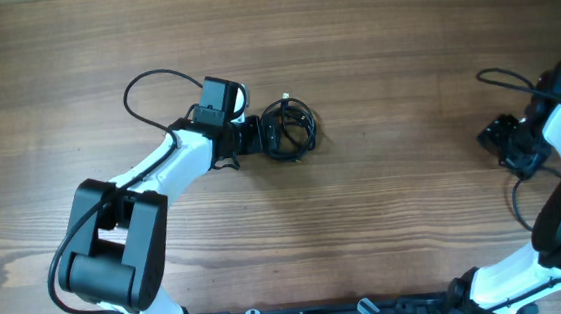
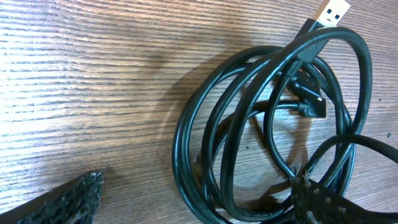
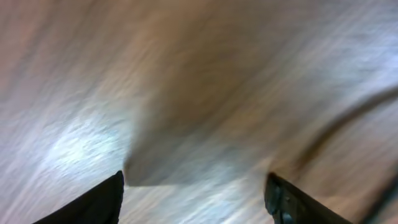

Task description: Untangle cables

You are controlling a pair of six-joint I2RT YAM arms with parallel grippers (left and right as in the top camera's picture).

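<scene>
The cables (image 1: 291, 131) sit coiled mid-table: light, limp, slick. I'd pinch the outer loop near the plug (image 2: 328, 12). My left gripper (image 1: 262, 135) gapes at the coil, and the right gripper (image 3: 196, 186) gapes well apart.

From overhead we look straight down on the table (image 1: 382, 49), far enough off to hold both arms, their bases at its near edge. From the left wrist we look obliquely down, very close, at the cables (image 2: 183, 143) past the left gripper's fingertips (image 2: 68, 199); the overhead view shares those cables (image 1: 285, 154) near the table's middle. From the right wrist we face blurred wood by the right edge, the right gripper's fingertips (image 3: 93, 202) low in view
</scene>
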